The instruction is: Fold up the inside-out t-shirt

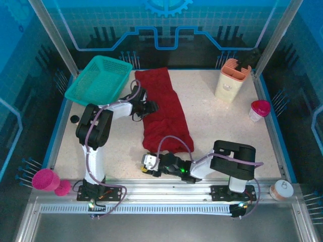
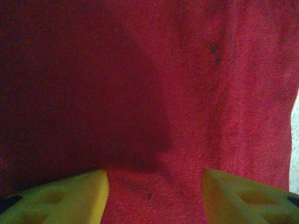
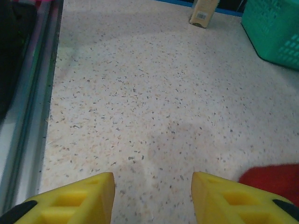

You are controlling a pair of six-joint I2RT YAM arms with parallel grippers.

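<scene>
The dark red soft cloth t-shirt (image 1: pixel 162 108) lies in the middle of the speckled white table (image 1: pixel 217 131) as one long strip. Its far end is by the teal plastic basket (image 1: pixel 98 80), and its near end is bunched up close to the arms.

The L claw (image 1: pixel 152 107) hangs right over the shirt's left edge, abt halfway along. Its yellow fingers (image 2: pixel 70 196) stand apart w/ flat cloth under them, nothing pinched.

The R claw (image 1: pixel 146 165) sits low just beside the near end, but it points left, away from the cloth. Its fingers (image 3: pixel 79 196) are apart too, w/ bare table between them, and a red bit of shirt pokes in on one side.

So I think the R claw must swing round to the near end — it is the nearer arm for that. The basket is close by the L arm and could get bumped. The cream tub w/ orange top (image 1: pixel 231 80) and the pink-lid cup (image 1: pixel 259 110) are well apart — not in the way.
</scene>
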